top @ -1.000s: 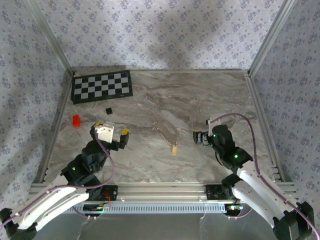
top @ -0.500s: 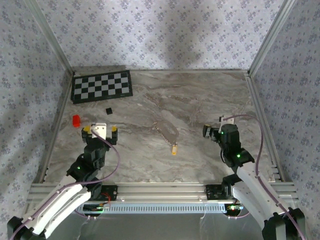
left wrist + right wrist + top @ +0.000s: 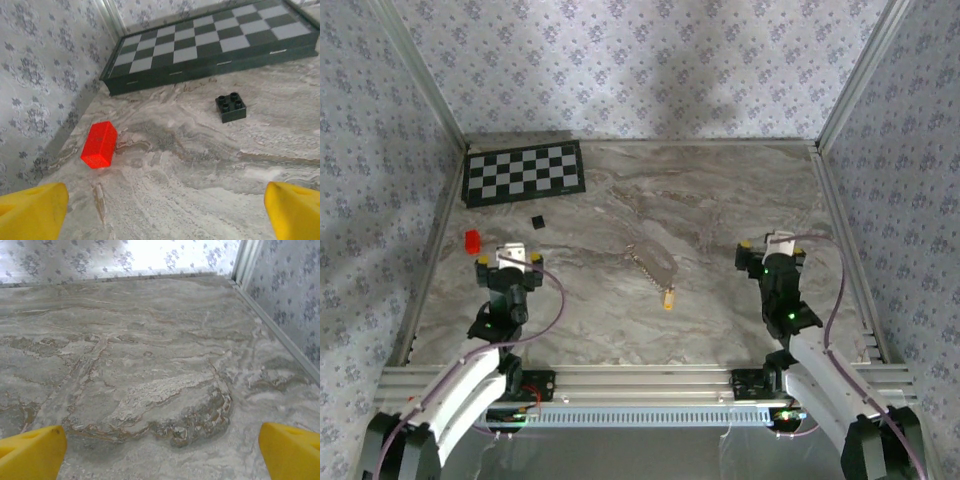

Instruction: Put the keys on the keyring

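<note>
One yellow-headed key (image 3: 668,297) lies flat on the marble table (image 3: 720,190), near the centre. It sits at the lower end of the keyring (image 3: 648,262), whose thin chain runs up and left from it to a faint ring. Whether key and chain touch cannot be told. Neither has shifted over the last second.

Both arms have changed. A second ago the left gripper (image 3: 509,258) was turned toward the centre and the right gripper (image 3: 772,245) faced left toward the key. Now each points straight up the table, well apart from key and keyring on either side, jaws spread wide and holding nothing.

Left wrist view: yellow fingertips (image 3: 31,210) sit at the bottom corners. Between them lie a red block (image 3: 99,145), a black brick (image 3: 231,107) with studs too small to resolve from above, and a checkerboard (image 3: 200,45) at the table's far edge.

Right wrist view: yellow fingertips (image 3: 30,452) stand apart over veined marble running to the far edge.
</note>
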Controlling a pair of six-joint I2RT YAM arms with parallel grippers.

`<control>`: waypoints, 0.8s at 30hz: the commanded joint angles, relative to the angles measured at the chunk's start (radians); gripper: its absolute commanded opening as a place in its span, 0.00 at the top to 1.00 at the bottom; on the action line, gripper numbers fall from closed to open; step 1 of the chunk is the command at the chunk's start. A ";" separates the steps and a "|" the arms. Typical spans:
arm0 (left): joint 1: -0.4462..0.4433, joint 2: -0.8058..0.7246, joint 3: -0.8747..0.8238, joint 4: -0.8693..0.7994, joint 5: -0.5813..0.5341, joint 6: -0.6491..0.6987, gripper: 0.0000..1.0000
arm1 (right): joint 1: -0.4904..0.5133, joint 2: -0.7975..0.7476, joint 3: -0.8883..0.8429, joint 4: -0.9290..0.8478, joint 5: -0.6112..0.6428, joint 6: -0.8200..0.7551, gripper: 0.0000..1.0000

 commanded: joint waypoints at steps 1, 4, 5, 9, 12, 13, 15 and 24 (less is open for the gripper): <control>0.054 0.070 0.001 0.143 0.077 -0.035 0.01 | -0.009 0.042 -0.044 0.184 -0.021 -0.106 0.00; 0.095 0.166 0.012 0.210 0.100 -0.052 0.00 | -0.020 0.123 -0.038 0.219 -0.020 -0.115 0.00; 0.108 0.201 0.015 0.237 0.111 -0.054 0.00 | -0.024 0.156 -0.043 0.254 -0.019 -0.116 0.00; 0.129 0.315 0.056 0.295 0.115 -0.048 0.00 | -0.043 0.285 -0.055 0.375 -0.024 -0.098 0.00; 0.160 0.393 0.084 0.341 0.142 -0.057 0.00 | -0.052 0.361 -0.030 0.421 -0.044 -0.106 0.00; 0.173 0.420 0.091 0.360 0.154 -0.060 0.00 | -0.058 0.383 -0.027 0.444 -0.048 -0.101 0.00; 0.198 0.465 0.098 0.415 0.180 -0.069 0.00 | -0.071 0.426 -0.011 0.474 -0.062 -0.099 0.00; 0.235 0.622 0.148 0.551 0.243 -0.076 0.00 | -0.083 0.590 0.091 0.522 -0.050 -0.161 0.00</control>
